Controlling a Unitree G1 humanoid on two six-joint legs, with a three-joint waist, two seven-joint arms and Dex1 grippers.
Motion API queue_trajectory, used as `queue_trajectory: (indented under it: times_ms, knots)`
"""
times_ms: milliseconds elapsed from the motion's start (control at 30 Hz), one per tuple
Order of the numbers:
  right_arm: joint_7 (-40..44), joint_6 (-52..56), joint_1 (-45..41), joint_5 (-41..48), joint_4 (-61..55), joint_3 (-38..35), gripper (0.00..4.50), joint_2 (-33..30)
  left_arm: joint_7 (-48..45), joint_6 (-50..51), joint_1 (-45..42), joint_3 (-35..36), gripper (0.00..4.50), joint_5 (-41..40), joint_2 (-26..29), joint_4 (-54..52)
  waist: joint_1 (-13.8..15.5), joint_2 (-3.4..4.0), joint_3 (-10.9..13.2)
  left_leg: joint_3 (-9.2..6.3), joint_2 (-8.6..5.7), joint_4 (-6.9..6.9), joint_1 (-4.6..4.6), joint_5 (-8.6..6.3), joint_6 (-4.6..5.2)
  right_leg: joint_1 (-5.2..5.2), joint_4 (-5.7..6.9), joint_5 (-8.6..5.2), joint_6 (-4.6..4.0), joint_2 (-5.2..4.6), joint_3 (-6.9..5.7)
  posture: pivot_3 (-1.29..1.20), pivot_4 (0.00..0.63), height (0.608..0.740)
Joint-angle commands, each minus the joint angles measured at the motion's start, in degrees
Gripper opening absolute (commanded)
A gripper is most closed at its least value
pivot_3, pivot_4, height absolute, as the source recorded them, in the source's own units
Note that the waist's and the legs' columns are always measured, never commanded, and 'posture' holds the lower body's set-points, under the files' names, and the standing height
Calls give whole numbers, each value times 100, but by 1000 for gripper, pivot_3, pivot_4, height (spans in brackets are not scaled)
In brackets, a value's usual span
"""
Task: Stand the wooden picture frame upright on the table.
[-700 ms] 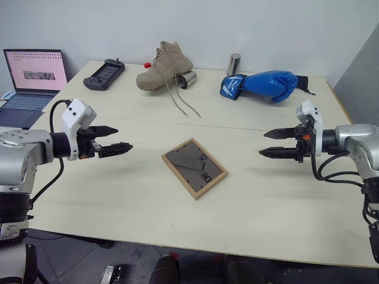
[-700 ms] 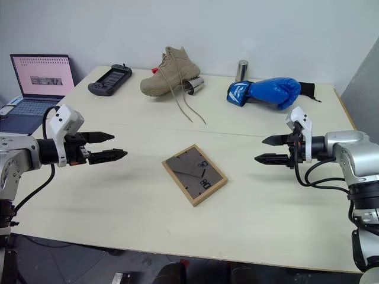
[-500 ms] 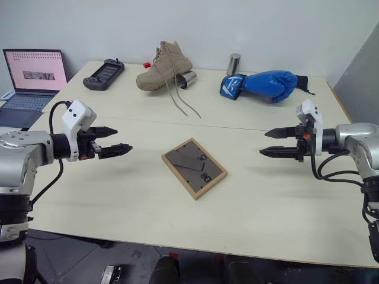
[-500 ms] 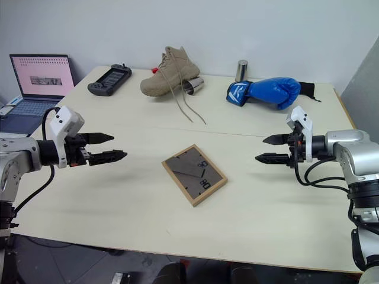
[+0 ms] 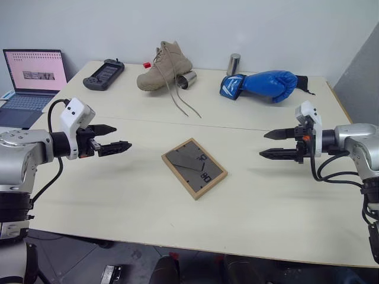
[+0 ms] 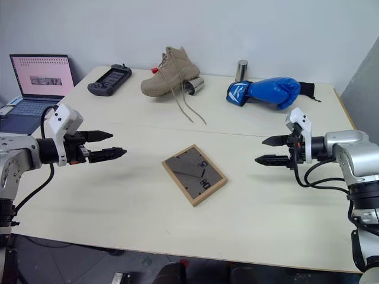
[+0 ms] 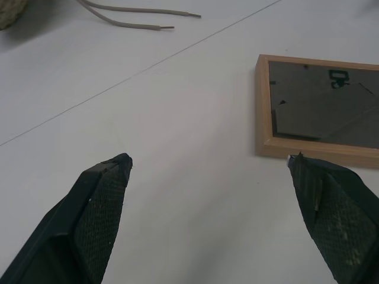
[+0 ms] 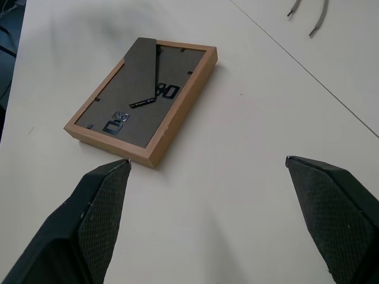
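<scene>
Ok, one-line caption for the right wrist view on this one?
Open right gripper hovers above the table, with the wooden picture frame lying back-side up, easel leg folded flat.

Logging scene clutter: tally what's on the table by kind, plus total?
Picture frame: 1
Boot: 1
Boxing glove: 1
Metal cups: 2, one upright, one on its side
Handheld game console: 1
Small red block: 1
Total: 7
</scene>
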Motion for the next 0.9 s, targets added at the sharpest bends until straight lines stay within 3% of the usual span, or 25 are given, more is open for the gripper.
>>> queue_trajectory:
  times_ms: [33, 67, 100, 467, 700, 733, 900]
  knots:
    - [59, -146, -57, -38, -75, 2, 4491, 44, -55, 22, -69, 168, 4322, -101, 29, -125, 0, 0, 0, 0, 0, 0, 0, 0, 0, 0, 0, 0, 0, 0, 0, 0, 150, 740]
    - [17, -123, -105, -32, -13, -3, 4500, 99, -66, 48, -71, 200, 4142, -151, 10, -131, 0, 0, 0, 0, 0, 0, 0, 0, 0, 0, 0, 0, 0, 0, 0, 0, 150, 740]
    - [7, -133, -134, -40, 25, 6, 4107, 133, -75, 46, -64, 226, 4048, -187, -2, -142, 0, 0, 0, 0, 0, 0, 0, 0, 0, 0, 0, 0, 0, 0, 0, 0, 150, 740]
    - [-215, -568, -228, -421, 416, 235, 1670, 689, 104, 83, 301, 196, 1685, -276, -269, -569, -6, 0, 0, 0, 1, 2, 1, 0, 0, 0, 3, 0, -1, 0, -1, 0, 150, 740]
    - [-509, -1377, -271, -990, 1111, 592, 141, 1304, 164, -368, 473, -304, 257, 108, -671, -545, -2, -1, -1, 0, 0, 3, 2, 1, -1, 1, 8, 0, -1, 0, -1, 0, 150, 740]
    - [-540, -1453, -283, -1039, 1180, 622, 0, 1366, 159, -464, 488, -402, 18, 186, -720, -535, 0, -1, -1, -1, 0, 4, 1, 1, -1, 1, 9, 1, -1, 0, -2, 0, 150, 740]
    - [-609, -1732, -247, -1243, 1308, 689, 0, 1519, 203, -785, 472, -723, 18, 456, -1022, -410, 3, -1, -1, -1, -1, 4, 1, 1, -1, 2, 8, 1, -1, -1, -2, 0, 150, 740]
